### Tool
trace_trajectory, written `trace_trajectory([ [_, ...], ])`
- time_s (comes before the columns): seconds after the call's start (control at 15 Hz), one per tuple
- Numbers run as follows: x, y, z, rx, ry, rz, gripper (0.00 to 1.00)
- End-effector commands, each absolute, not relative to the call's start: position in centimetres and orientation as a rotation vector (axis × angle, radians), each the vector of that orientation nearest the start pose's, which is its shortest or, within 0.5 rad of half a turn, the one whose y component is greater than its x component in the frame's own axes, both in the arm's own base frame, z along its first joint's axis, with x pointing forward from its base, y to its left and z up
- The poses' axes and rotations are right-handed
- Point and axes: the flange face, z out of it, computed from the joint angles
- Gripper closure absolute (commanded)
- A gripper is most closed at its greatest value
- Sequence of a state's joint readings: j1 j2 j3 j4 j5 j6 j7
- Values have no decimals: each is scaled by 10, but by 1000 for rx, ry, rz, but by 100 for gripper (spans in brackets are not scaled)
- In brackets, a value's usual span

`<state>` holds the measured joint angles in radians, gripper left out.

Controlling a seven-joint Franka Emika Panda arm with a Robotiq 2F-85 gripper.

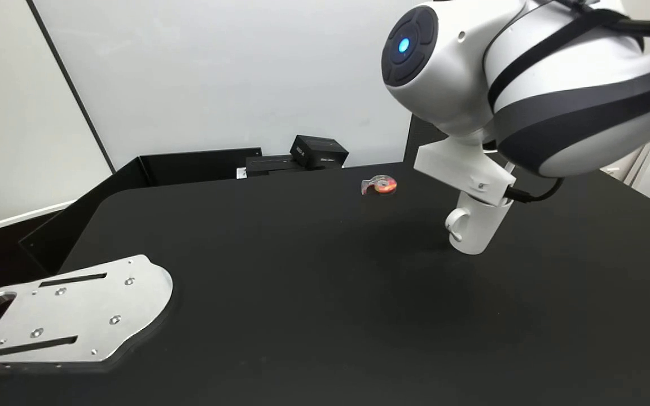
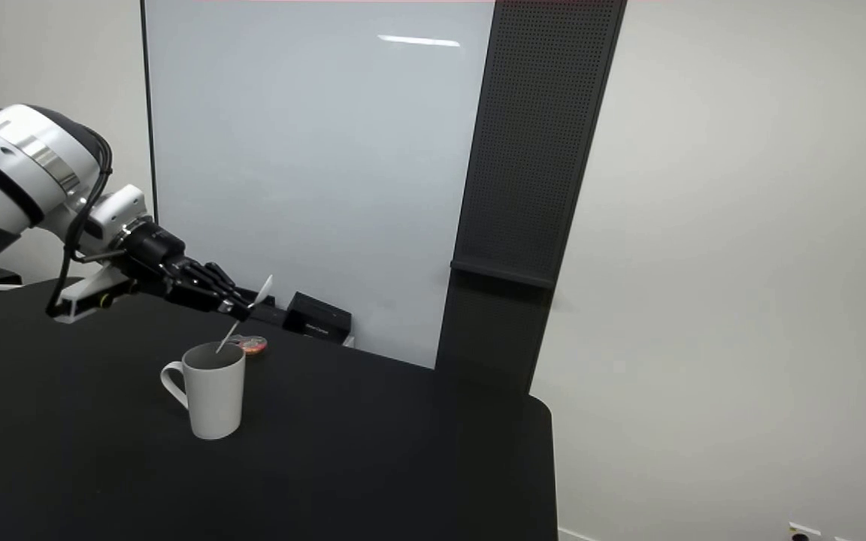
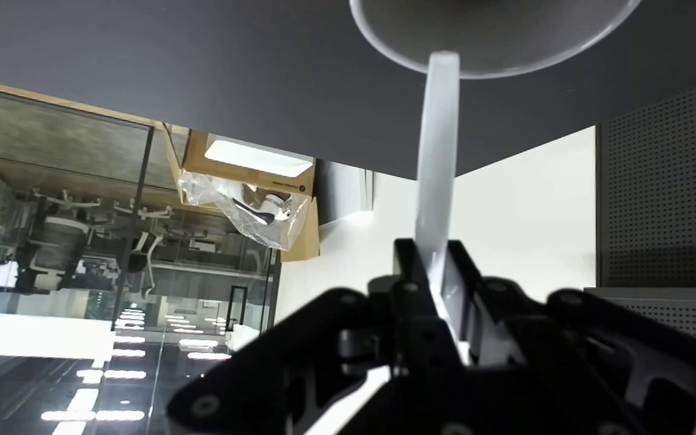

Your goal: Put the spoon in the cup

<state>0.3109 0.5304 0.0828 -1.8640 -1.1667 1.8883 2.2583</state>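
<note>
The white cup (image 1: 474, 228) stands upright on the black table in both exterior views, with its loop handle on one side; it also shows in an exterior view (image 2: 216, 398). Its rim and inside show at the top of the wrist view (image 3: 505, 36). My gripper (image 3: 435, 251) is shut on the white spoon (image 3: 437, 151). The spoon (image 2: 264, 290) is tilted, bowl end up and thin handle end down. The handle's lower end overlaps the cup's opening; I cannot tell whether it is inside or just above. My gripper (image 2: 245, 308) is above and behind the cup rim.
A clear tape dispenser with a red-orange roll (image 1: 382, 185) lies behind the cup. A grey metal plate (image 1: 91, 310) lies at the table's side. Black boxes (image 1: 319, 151) stand at the back edge by the whiteboard. A tall perforated dark panel (image 2: 538, 143) stands behind the table.
</note>
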Motion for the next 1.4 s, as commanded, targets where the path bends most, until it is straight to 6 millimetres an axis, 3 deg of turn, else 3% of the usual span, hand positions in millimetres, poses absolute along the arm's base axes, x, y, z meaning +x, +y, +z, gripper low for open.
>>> trace_trajectory([
  [0.0, 599, 164, 220, 1916, -1337, 1050, 97],
  [0.6, 595, 164, 194, 1948, -1322, 1021, 97],
  [0.67, 595, 164, 195, 1948, -1322, 1024, 77],
  [0.73, 595, 164, 196, 1947, -1325, 1027, 78],
  [0.87, 595, 164, 198, 1946, -1331, 1026, 53],
  [1.0, 594, 165, 199, 1945, -1336, 1029, 45],
  [1.33, 595, 178, 217, 1963, -1358, 1035, 11],
])
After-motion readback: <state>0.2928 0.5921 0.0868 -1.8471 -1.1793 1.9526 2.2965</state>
